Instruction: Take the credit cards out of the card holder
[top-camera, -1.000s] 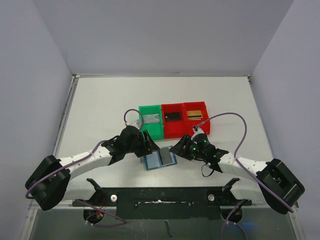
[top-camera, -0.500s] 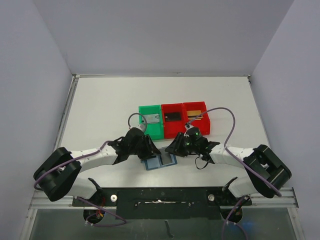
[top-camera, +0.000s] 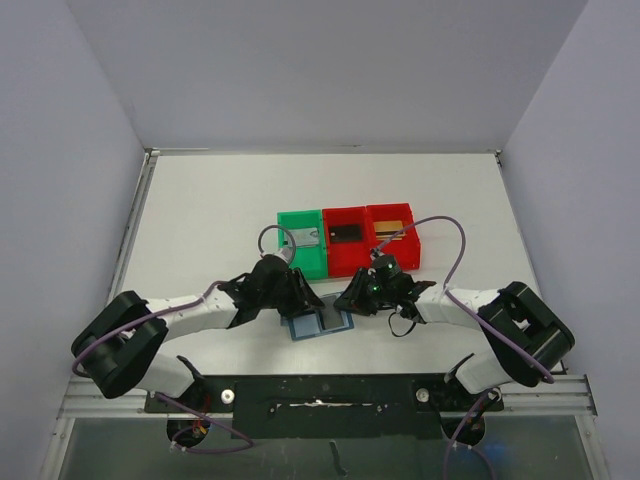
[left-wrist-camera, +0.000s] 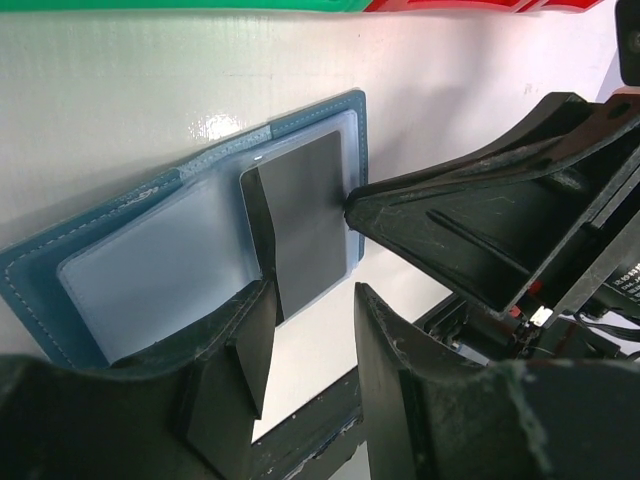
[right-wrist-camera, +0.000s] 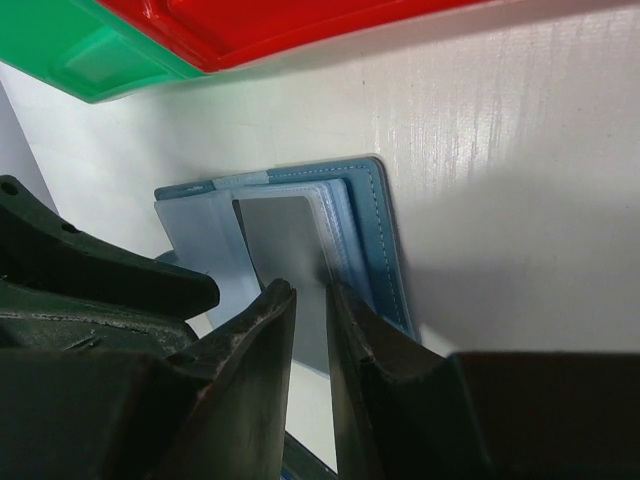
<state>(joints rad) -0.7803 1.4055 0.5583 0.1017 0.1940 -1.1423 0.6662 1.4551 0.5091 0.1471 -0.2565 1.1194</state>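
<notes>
Right wrist view, right fingers slightly apart over grey card, near edge hidden, left fingers unclear whether gripping.

Three open plastic bins stand in a row on the surface, side walls touching. The green bin is leftmost. The middle red bin adjoins it, and the right red bin closes the row. The bins sit slightly right of centre, roughly midway between the near and far edges.

The surface is white, with a faint ribbed texture and a glossy sheen in the wrist views.

Plain pale grey walls enclose it: the back wall, the left wall and the right wall.

A metal edge strip runs along the left border.
</notes>
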